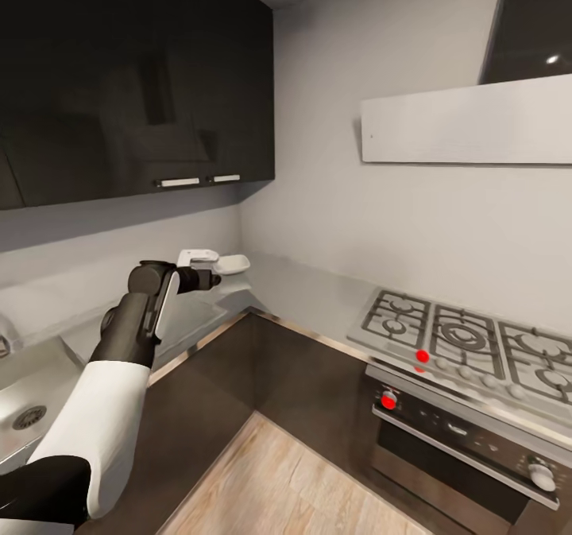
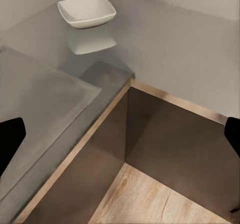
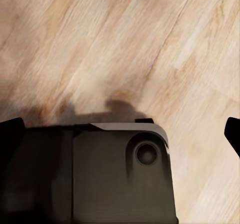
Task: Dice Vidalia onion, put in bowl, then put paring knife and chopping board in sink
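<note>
The white squarish bowl stands on the grey countertop, near the corner where two walls meet. My left gripper is held over the counter's edge just short of the bowl; its dark fingertips stand wide apart, open and empty. The sink with its round drain lies at the lower left, its flat drainboard beside it. My right gripper is open above the wood floor. The onion, paring knife and chopping board are out of view.
A gas hob and an oven with red knobs fill the right side, under a pale hood. Glossy black upper cabinets hang over the left counter. Light wood floor runs between dark cabinet fronts. My dark base is below.
</note>
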Robot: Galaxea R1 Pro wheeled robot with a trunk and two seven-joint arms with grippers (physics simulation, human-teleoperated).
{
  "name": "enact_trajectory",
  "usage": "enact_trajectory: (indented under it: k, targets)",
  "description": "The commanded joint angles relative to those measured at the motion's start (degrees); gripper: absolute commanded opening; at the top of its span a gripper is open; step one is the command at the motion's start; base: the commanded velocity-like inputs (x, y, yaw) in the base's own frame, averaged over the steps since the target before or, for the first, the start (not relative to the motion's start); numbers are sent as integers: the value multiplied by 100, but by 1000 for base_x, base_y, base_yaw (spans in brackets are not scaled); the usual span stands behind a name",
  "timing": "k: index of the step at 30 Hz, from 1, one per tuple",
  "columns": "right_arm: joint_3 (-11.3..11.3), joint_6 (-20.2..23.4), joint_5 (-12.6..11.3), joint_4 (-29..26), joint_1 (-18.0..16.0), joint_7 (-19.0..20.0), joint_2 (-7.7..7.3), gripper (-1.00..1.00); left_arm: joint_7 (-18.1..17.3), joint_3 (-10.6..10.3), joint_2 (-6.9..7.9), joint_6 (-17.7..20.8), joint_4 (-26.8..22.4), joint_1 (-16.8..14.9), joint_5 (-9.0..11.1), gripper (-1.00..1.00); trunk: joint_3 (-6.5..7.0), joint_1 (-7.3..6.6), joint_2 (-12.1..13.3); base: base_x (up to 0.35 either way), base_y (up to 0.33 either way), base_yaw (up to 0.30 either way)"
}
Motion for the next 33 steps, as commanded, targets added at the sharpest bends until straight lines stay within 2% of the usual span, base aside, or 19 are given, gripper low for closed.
enact_trajectory:
  k: [1,9,19,26,33]
  targets:
    - [47,7,-36,0,0,-24,11,100,-51,11,-5,19,3,-1,-56,100,-2,5,-3,301,90,0]
    - [48,337,-36,0,4,-16,70,100,-56,17,12,-7,235,-1,-69,100,-2,5,-3,313,92,0]
    - [48,379,-37,0,3,-15,92,100,-56,4,13,-43,569,-2,-97,100,-2,5,-3,311,22,0]
    - [48,380,-37,0,4,-13,92,100,-41,15,7,-51,611,-2,-155,100,-2,5,-3,60,1,0]
    - [48,380,-37,0,5,-7,106,100,27,25,-5,-45,754,-9,-396,100,-2,5,-3,5,0,0]
